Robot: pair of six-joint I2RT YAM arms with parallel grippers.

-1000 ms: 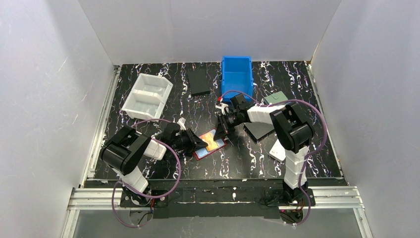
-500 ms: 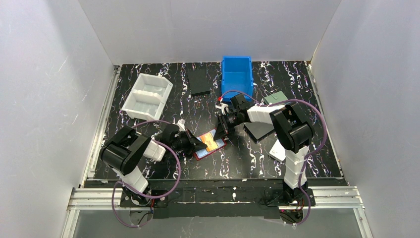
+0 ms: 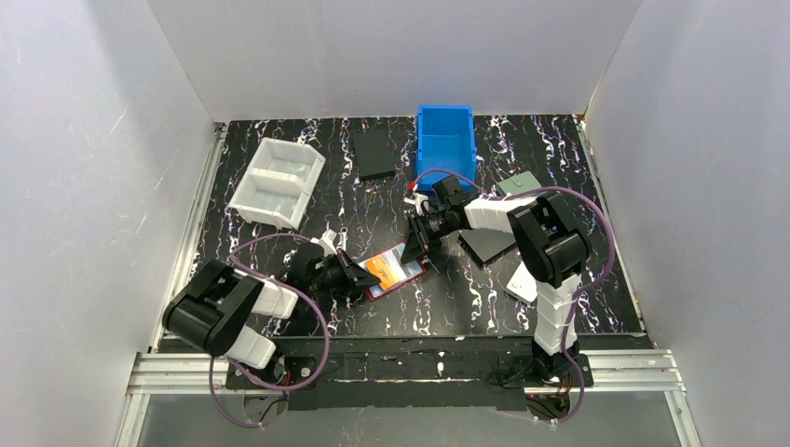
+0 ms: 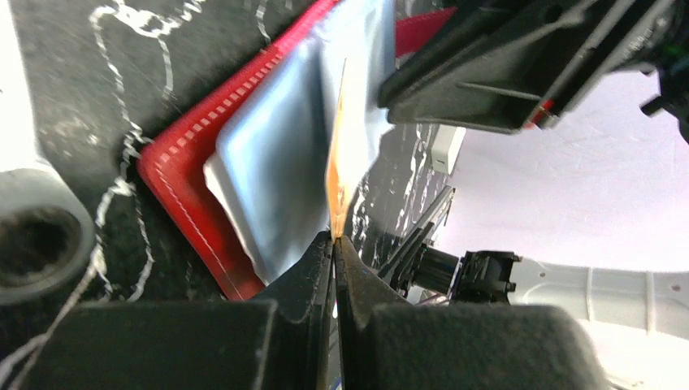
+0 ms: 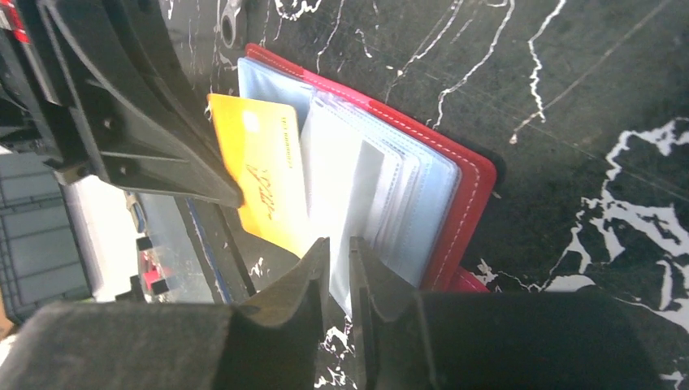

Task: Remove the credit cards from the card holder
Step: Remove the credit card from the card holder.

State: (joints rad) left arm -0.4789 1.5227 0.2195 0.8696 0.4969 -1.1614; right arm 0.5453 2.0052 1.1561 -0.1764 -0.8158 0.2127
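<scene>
The red card holder (image 3: 406, 278) lies open on the table, its pale blue-grey pockets (image 5: 410, 191) fanned up. An orange credit card (image 3: 380, 265) sticks out of it to the left, largely clear of the pockets. My left gripper (image 3: 357, 276) is shut on that card's end; in the left wrist view the card (image 4: 336, 158) runs edge-on out of the pinched tips (image 4: 335, 238). My right gripper (image 3: 416, 244) is at the holder's far end, slightly open at the pale pocket pages (image 5: 337, 175). A whitish panel (image 5: 363, 195) shows inside the pockets.
A blue bin (image 3: 445, 140) stands at the back centre and a white divided tray (image 3: 277, 182) at the back left. Black flat cases lie behind (image 3: 375, 154) and right of the holder (image 3: 489, 244). A greenish wallet (image 3: 519, 183) is at the right.
My left gripper closed on the orange card and drew back leftward toward the near edge, sliding the card further out of the holder. The right gripper stayed in place.
</scene>
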